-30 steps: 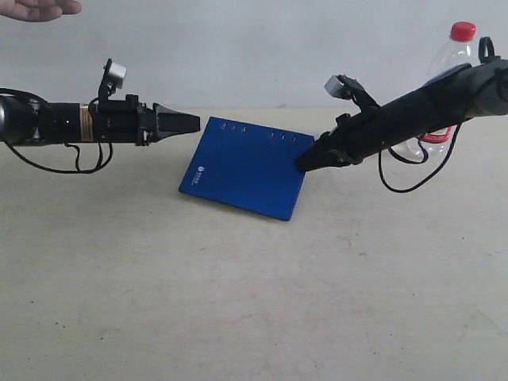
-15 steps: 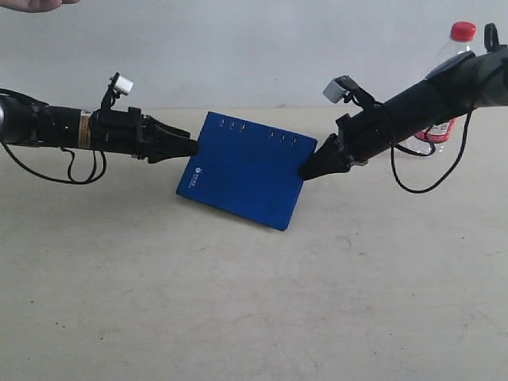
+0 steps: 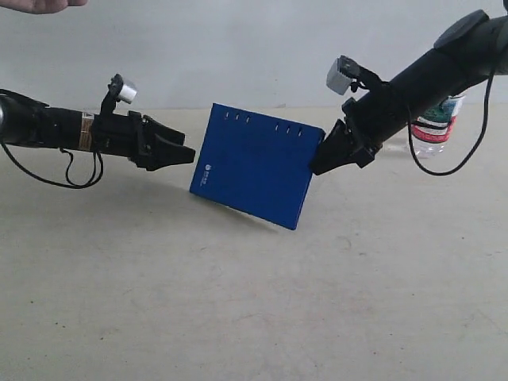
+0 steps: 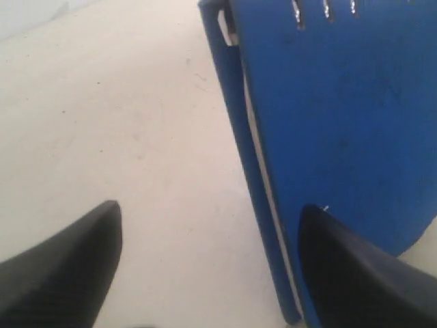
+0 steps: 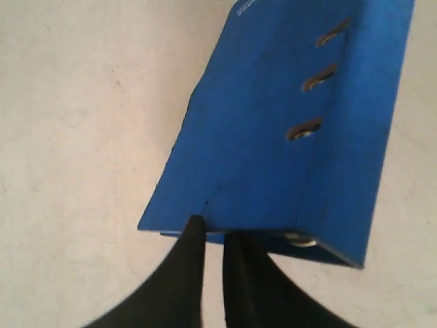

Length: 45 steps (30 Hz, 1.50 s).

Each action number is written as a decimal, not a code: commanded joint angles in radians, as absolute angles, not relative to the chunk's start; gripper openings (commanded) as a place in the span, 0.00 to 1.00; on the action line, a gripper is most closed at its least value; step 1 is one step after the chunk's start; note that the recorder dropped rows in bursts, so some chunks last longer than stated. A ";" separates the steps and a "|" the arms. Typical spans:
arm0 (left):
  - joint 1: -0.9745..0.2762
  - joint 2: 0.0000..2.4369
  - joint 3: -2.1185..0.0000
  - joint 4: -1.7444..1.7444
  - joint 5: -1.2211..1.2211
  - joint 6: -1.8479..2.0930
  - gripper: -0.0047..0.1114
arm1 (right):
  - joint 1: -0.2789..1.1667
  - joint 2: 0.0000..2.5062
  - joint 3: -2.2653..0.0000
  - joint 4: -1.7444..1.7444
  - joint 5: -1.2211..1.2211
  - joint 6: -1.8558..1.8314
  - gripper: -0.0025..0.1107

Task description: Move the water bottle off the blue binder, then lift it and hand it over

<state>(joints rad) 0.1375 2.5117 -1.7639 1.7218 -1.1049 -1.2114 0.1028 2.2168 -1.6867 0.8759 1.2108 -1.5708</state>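
One blue binder (image 3: 255, 165) sits in the middle of the exterior view, tipped up steeply so its cover faces the camera, with its lower edge down by the table (image 3: 238, 309). Six small slots run along its top edge in two groups of three, and one small white logo sits near its left edge.

Two arms reach in, one from each side. The right gripper (image 3: 321, 163) comes down from the upper right and pinches the binder's right edge. In the right wrist view the right gripper (image 5: 212, 229) has its two fingers nearly together on that edge of the binder (image 5: 287, 137), where three slots show.

The left gripper (image 3: 186, 153) lies level at centre left, its tip just beside the binder's left edge. In the left wrist view its jaws stand wide apart, with the binder (image 4: 341, 123) and its white pages (image 4: 256, 157) edge-on between the two fingers (image 4: 68, 266). Whether either finger touches it, I cannot tell.

One water bottle (image 3: 435, 127) stands on the table at the upper right, well apart from the binder and partly hidden behind the right arm.

One hand (image 3: 36, 5) shows at the top left corner.
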 commanded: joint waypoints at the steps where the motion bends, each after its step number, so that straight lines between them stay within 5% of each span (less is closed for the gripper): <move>1: 0.134 2.532 -1.768 1.675 -1.152 -1.200 0.62 | 0.123 2.173 -1.687 0.823 1.221 -1.587 0.02; 17: 0.095 2.570 -1.768 1.612 -1.221 -1.175 0.62 | 0.279 2.172 -1.687 0.530 1.188 -1.535 0.02; 25: 0.095 2.564 -1.768 1.612 -1.221 -1.353 0.62 | 0.277 2.172 -1.687 0.577 0.831 -1.062 0.02; 28: 0.106 2.558 -1.768 1.612 -1.221 -1.426 0.60 | 0.277 2.172 -1.687 0.598 0.821 -0.933 0.13; 32: 0.118 2.522 -1.768 1.699 -1.221 -1.574 0.57 | 0.277 2.175 -1.687 0.598 0.785 -0.826 0.53; 34: 0.120 2.490 -1.768 1.744 -1.221 -1.662 0.57 | 0.277 2.175 -1.687 0.593 0.733 -0.766 0.64; 45: 0.121 2.443 -1.746 1.744 -1.221 -2.103 0.56 | 0.268 2.245 -1.688 0.665 0.688 -0.504 0.64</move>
<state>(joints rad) 0.1296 2.4533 -1.7588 1.7394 -1.2139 -2.0336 0.2797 2.2257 -1.6867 0.6365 0.6665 -0.5586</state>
